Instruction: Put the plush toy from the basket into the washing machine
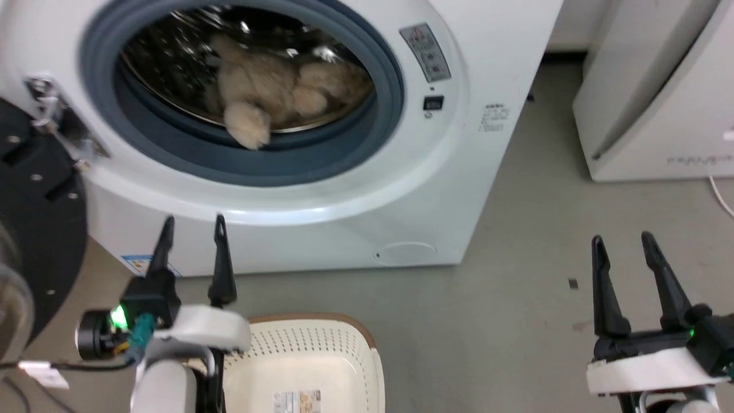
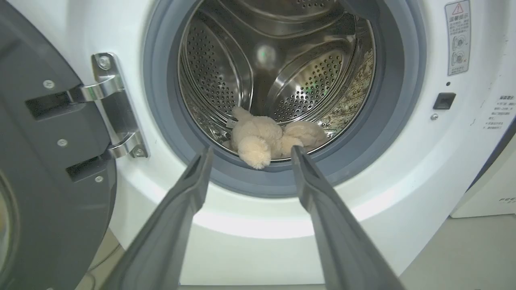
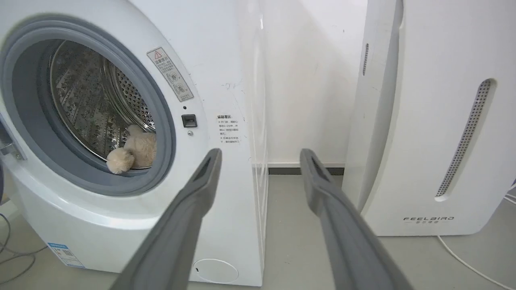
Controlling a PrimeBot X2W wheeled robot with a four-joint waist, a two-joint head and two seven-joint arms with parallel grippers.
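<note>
So the plush toy (image 1: pixel 269 94) is in the washing machine (image 1: pixel 355 195), lying low in the steel drum (image 2: pixel 282 60) right at its front edge, with one fluffy limb flopped over the lip onto the grey gasket (image 1: pixel 172 146). The door (image 1: pixel 34 229) is swung wide open on the machine's left side. The left gripper (image 1: pixel 194 220) hangs outside the machine, below the port, with its fingers spread and nothing between them. The right gripper (image 1: pixel 622 237) is off to the right over bare floor (image 1: pixel 516 275), also spread and holding nothing. The basket (image 1: pixel 321 344) sits on the floor in front of the machine, just beside the left arm, and you can see the label on its bottom. A white FEELBIRD appliance (image 3: pixel 435 121) stands near the machine's right side with a gap between them.
</note>
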